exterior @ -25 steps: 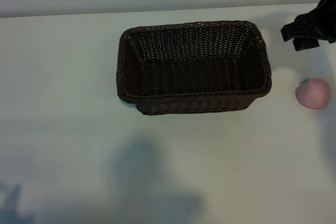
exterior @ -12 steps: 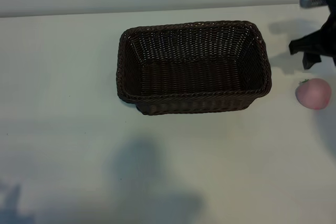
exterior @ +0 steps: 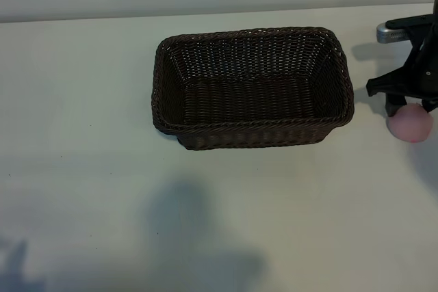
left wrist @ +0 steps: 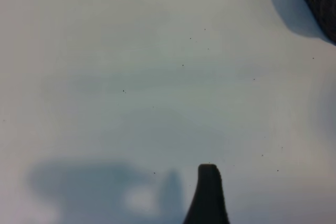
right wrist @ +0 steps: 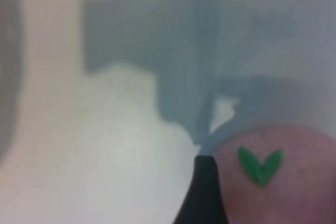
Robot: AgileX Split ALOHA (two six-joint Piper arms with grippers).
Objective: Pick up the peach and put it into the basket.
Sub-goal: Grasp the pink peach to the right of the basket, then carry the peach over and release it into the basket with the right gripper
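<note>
Your right hand hangs spread wide over the peach, holding nothing, so its fingers can straddle the fruit. The basket waits close beside on the worktop for a short carry; your left hand idles, open and empty.

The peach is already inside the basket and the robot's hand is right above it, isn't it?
Not quite. The peach lies on the table beside the basket, which the exterior view shows holding nothing. The right hand is right above the peach, as you said.

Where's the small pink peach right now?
In the exterior view the small pale-pink peach lies on the white table at the far right, outside the dark-brown wicker basket, under the right gripper.
</note>
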